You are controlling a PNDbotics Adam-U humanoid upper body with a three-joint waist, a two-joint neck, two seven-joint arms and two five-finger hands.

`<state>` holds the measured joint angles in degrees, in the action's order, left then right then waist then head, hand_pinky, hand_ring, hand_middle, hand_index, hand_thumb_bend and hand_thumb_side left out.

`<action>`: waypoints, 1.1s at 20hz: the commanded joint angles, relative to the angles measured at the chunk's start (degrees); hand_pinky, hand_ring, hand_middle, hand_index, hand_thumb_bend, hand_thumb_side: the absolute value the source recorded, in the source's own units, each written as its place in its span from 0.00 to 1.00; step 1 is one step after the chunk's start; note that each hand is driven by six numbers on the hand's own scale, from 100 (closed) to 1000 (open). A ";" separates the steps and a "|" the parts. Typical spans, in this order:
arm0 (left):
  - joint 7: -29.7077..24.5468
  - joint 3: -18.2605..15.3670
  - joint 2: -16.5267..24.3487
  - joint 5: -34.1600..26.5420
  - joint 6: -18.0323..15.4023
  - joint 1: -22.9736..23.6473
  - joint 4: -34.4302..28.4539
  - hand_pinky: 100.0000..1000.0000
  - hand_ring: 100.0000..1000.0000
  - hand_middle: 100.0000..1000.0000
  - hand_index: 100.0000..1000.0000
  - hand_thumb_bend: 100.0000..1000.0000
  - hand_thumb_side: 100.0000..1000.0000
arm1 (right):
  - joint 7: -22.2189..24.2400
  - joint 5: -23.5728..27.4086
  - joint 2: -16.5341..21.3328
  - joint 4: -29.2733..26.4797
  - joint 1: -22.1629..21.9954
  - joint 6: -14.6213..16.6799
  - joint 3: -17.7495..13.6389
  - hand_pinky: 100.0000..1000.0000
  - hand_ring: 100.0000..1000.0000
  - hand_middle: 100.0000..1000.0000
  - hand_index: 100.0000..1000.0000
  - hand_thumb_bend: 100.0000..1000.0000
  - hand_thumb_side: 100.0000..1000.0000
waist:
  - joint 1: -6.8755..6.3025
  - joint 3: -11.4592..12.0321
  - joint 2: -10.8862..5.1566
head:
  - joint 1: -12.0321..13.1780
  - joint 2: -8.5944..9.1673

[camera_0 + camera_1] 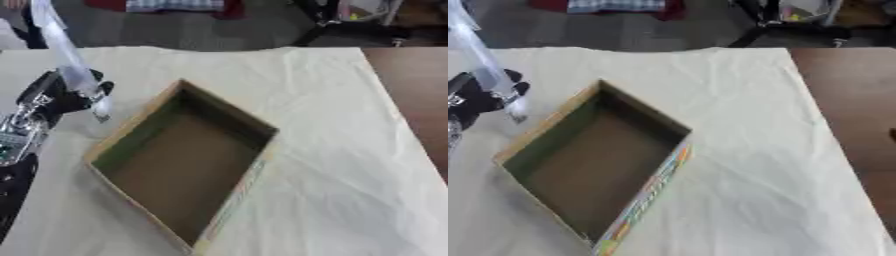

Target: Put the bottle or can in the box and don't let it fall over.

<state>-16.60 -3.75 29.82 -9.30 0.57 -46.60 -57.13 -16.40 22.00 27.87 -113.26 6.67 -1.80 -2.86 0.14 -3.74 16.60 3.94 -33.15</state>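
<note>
The left hand (pixel 63 95) is clenched around a clear bottle (pixel 68 60), holding it tilted just left of the empty box (pixel 131 137), seemingly ready to carry it in.

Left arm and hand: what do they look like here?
The left hand is black, with dark fingers. The forearm behind it is silver metal with a greenish panel, turning black toward the lower edge. No cables can be made out. The right arm does not show.
</note>
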 commanded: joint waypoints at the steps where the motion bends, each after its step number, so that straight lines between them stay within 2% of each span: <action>1: -0.50 -0.45 2.83 -1.23 1.00 -1.30 -2.16 1.00 0.79 0.56 0.05 0.24 0.00 | -0.09 0.28 1.32 -1.33 0.08 -0.04 -0.85 0.97 1.00 1.00 0.79 0.00 0.47 | -0.09 0.13 -1.62 | -0.14 0.11; 15: -2.32 -1.02 3.44 -4.08 1.17 -1.94 -6.70 1.00 0.75 0.51 0.02 0.13 0.00 | -0.29 0.77 1.56 -1.33 -0.17 0.00 -1.10 0.98 1.00 1.00 0.79 0.00 0.45 | -0.14 0.20 -2.35 | -0.39 0.03; 22: -2.37 -1.22 3.73 -6.59 3.54 -2.92 -9.70 1.00 0.74 0.51 0.01 0.13 0.00 | -0.36 0.99 1.82 -1.33 -0.39 0.05 -1.25 0.98 1.00 1.00 0.79 0.00 0.44 | -0.17 0.23 -2.86 | -0.55 -0.25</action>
<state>-19.00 -4.18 31.27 -15.22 3.65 -47.92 -65.08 -16.47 22.55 27.96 -113.26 6.00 -1.77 -3.47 0.00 -3.52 15.23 3.53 -33.22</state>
